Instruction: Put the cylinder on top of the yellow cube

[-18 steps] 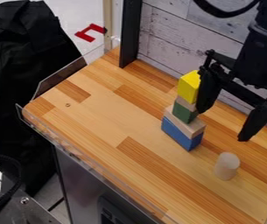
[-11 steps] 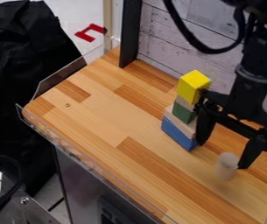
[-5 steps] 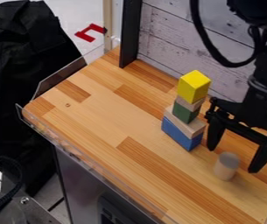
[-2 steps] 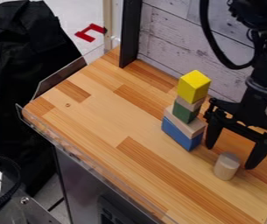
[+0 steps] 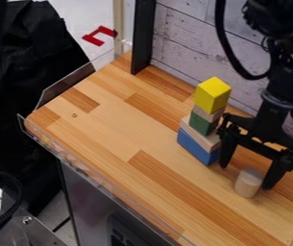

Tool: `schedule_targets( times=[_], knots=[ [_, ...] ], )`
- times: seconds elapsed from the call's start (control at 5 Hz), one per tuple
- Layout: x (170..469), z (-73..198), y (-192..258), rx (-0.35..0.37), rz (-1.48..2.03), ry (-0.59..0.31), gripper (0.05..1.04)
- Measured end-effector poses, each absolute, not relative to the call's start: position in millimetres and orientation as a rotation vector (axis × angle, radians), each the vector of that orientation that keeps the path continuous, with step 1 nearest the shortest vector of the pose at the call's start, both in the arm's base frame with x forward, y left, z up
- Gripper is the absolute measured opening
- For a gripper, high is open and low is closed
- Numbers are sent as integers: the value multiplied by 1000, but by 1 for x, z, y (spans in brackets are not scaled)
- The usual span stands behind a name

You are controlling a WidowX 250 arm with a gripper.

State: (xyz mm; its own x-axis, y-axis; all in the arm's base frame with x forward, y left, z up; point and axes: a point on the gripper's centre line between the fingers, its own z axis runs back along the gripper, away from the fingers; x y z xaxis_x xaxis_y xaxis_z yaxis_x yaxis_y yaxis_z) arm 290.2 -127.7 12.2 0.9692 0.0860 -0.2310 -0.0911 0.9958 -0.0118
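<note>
The yellow cube [image 5: 213, 95] tops a stack of blocks: beneath it are a thin wooden piece, a green block [image 5: 202, 123], a wooden slab and a blue block [image 5: 197, 147]. The pale wooden cylinder [image 5: 248, 182] stands upright on the wooden surface, to the right of and nearer than the stack. My gripper [image 5: 245, 177] hangs open at the cylinder, its fingers spread wide: one is between stack and cylinder, the other just right of the cylinder's top. Nothing is held. Whether a finger touches the stack or cylinder, I cannot tell.
The wooden table [image 5: 110, 129] extends left of the stack, with a clear plastic edging along its left and front sides. A whitewashed plank wall [image 5: 187, 38] stands behind, with a black upright post [image 5: 142, 36] at the back corner. Black fabric [image 5: 36, 86] lies beyond the left edge.
Over the last second my gripper has moved left and slightly toward the camera, closer to the cylinder, staying open. The stack and cylinder have not moved.
</note>
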Motion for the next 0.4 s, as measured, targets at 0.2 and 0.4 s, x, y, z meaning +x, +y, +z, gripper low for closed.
schedule_targets(
  times=[0.2,0.4],
  knots=[
    [290,10,-130,-35,87,233,999],
    [287,1,-137,-45,75,252,999]
  ],
)
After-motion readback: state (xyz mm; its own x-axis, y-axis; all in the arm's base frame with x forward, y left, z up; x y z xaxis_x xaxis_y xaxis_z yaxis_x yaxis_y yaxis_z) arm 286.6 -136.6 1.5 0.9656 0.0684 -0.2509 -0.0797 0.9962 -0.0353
